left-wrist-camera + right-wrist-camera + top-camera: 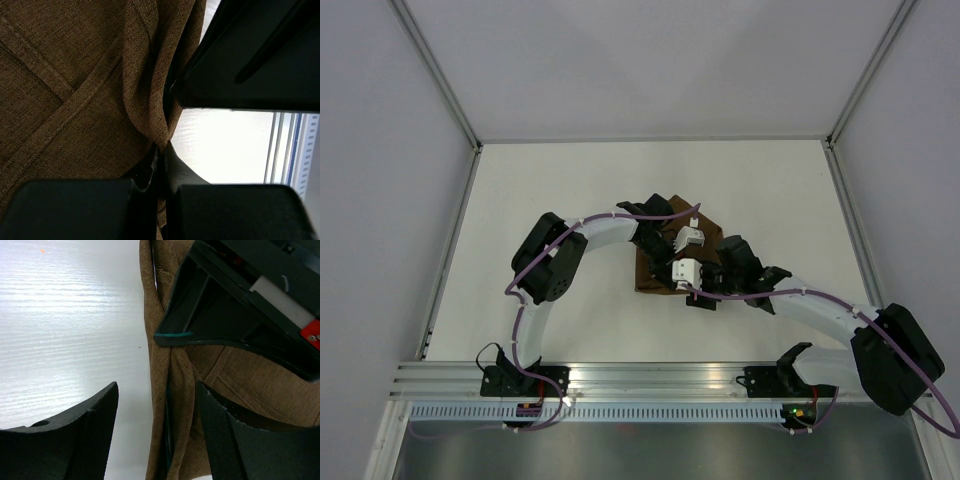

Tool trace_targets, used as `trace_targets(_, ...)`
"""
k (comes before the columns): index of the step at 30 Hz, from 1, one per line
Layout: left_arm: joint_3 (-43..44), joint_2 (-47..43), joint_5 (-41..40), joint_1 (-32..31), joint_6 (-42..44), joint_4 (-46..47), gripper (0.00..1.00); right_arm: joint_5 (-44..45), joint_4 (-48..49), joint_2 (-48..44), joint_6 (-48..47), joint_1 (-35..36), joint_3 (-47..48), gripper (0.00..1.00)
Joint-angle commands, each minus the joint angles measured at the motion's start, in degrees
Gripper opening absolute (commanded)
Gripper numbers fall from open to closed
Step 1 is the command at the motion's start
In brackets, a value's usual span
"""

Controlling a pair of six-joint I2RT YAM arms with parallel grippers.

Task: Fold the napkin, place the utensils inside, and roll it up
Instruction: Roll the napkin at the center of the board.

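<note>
The dark-brown napkin (648,275) lies folded and bunched at the table's middle, mostly under both grippers. My left gripper (162,150) is shut on a raised fold of the napkin (75,90), pinching it between its fingertips. My right gripper (156,390) is open, its fingers (95,430) standing either side of the napkin's rolled edge (182,390), one over bare table and one over cloth. A thin dark-teal strip (167,440) shows inside that fold, probably the knife's handle. The rest of the knife is hidden. The left gripper's body (240,300) sits just beyond.
White table surface (560,190) surrounds the napkin. Grey walls stand at the left, right and back. An aluminium rail (660,375) runs along the near edge by the arm bases. The right gripper's body (250,50) fills the upper right of the left wrist view.
</note>
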Motion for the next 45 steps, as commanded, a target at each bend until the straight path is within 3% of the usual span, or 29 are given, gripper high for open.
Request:
trace_targets(1, -0.1, 3.2, -3.3, -0.1, -0.5, -3.1, 0.02, 2.4, 5.1, 2.3, -1.1, 1.5, 0.0, 0.7)
trace_targets(10, 0.5, 3.5, -3.4, 0.1, -0.4, -3.1, 0.02, 5.6, 7.5, 8.6, -2.0, 2.7, 1.8, 0.7)
trace_targets(14, 0.9, 3.8, -3.6, 0.1, -0.5, -3.3, 0.02, 6.1, 6.5, 10.8, -2.1, 2.9, 3.2, 0.66)
trace_targets(18, 1.2, 3.9, -3.9, 0.2, -0.9, -3.4, 0.02, 6.0, 4.8, 11.3, -2.1, 2.9, 4.0, 0.41)
trace_targets(22, 1.4, 3.8, -3.9, 0.5, -1.5, -3.3, 0.03, 5.8, 0.9, 11.6, -1.8, 2.9, 5.1, 0.28)
trace_targets(32, 2.2, 2.1, -0.9, 3.1, -8.7, -0.2, 0.18, 2.2, -8.6, 14.8, -1.6, 1.6, 9.8, 0.1)
trace_targets(37, 0.3, -1.1, 1.0, 4.7, -13.4, 5.0, 0.21, -0.8, -12.1, 17.4, -2.1, -0.3, 12.3, 0.07)
trace_targets(45, -5.6, -6.1, 1.4, 8.0, -22.3, 16.6, 0.35, -5.2, -17.0, 21.2, -3.3, -4.2, 16.2, 0.05)
